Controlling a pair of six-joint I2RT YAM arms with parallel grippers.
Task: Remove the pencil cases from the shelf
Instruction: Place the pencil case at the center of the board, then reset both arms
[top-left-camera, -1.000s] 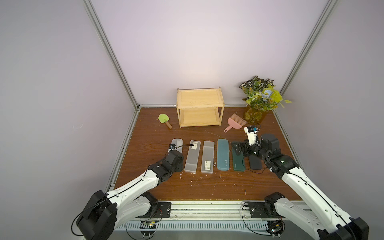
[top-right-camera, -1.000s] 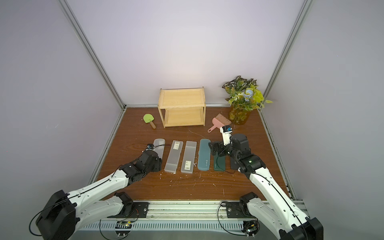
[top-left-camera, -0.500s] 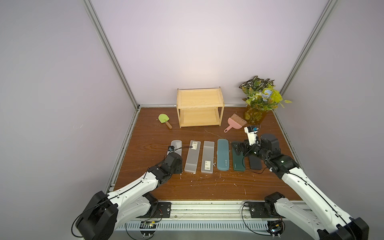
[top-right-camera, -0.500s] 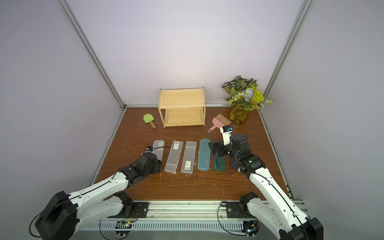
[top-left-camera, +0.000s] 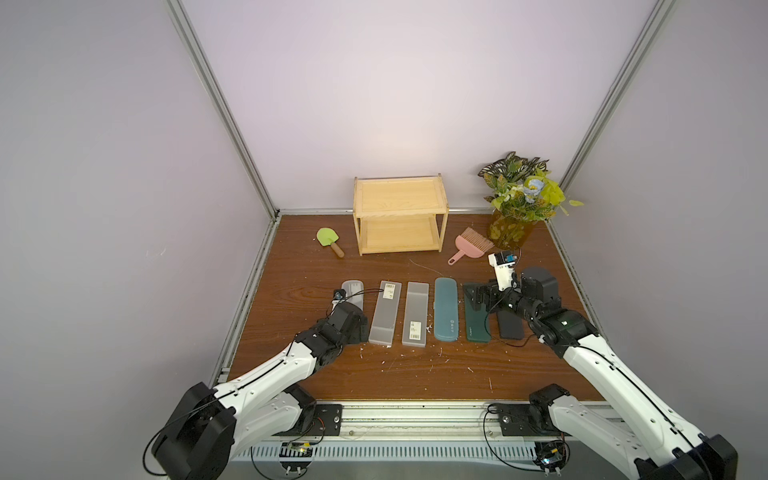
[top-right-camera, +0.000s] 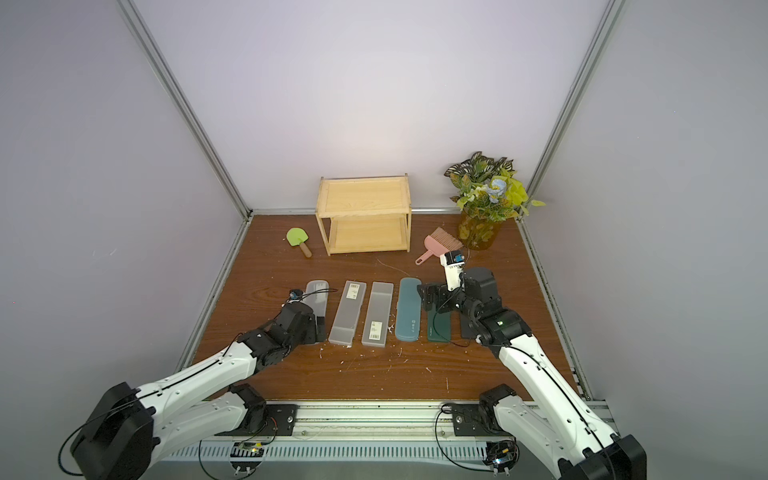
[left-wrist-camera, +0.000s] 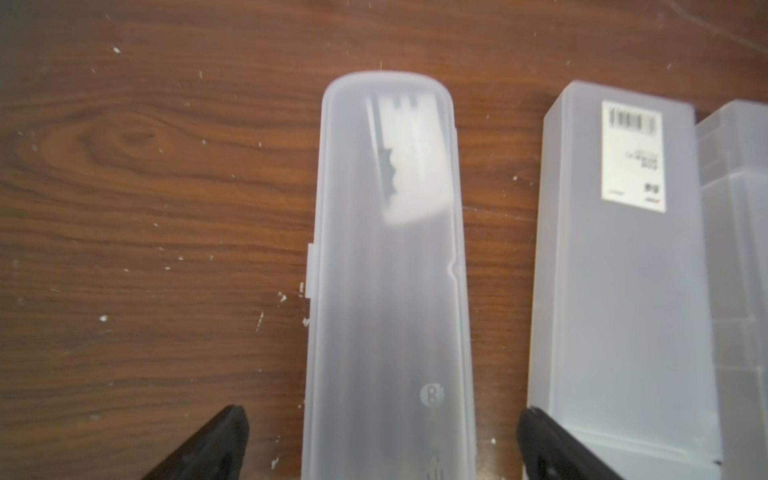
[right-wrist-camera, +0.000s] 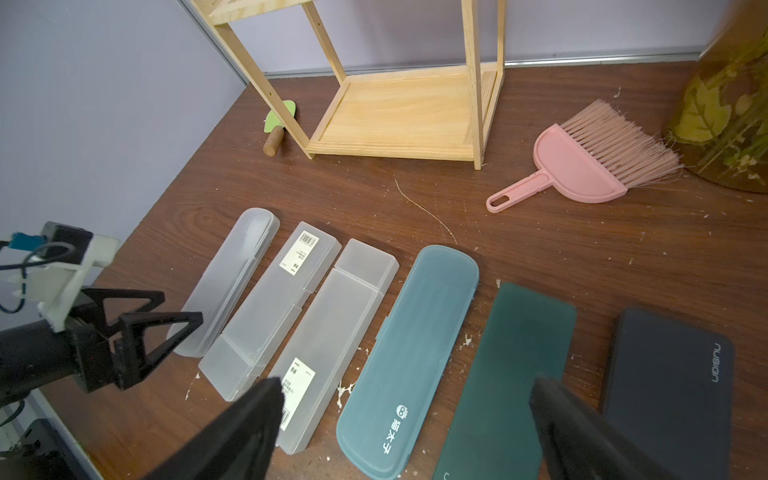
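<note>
left jaws have sprung apart since a second ago, while the arm has hardly shifted. the left end effector (left-wrist-camera: 380, 415) now straddles the near end of the rounded case (left-wrist-camera: 390, 249), one finger on either side with a gap showing at both, so it grips nothing. that case lies flat on the counter (top-left-camera: 374, 374). one finger sits just beside the near corner of the sticker case (left-wrist-camera: 615, 270); whether it touches cannot be told. the right end effector (right-wrist-camera: 405, 386) also stands wide apart and empty, hanging over the green case (right-wrist-camera: 519, 353). all six cases (top-left-camera: 415, 311) lie in a row on the counter, well apart from the shelf (top-left-camera: 399, 197), whose two tiers show bare wood.

the task looks all but finished, and the step in hand is a clean release and retreat. the left arm would do best to rise straight up until its fingers clear the rounded case, and only then draw back. a sideways swing could nudge the sticker case, and these light hollow boxes would likely skid. keeping the jaws wide through the lift avoids catching an edge. the right arm should likewise rise before it withdraws.
</note>
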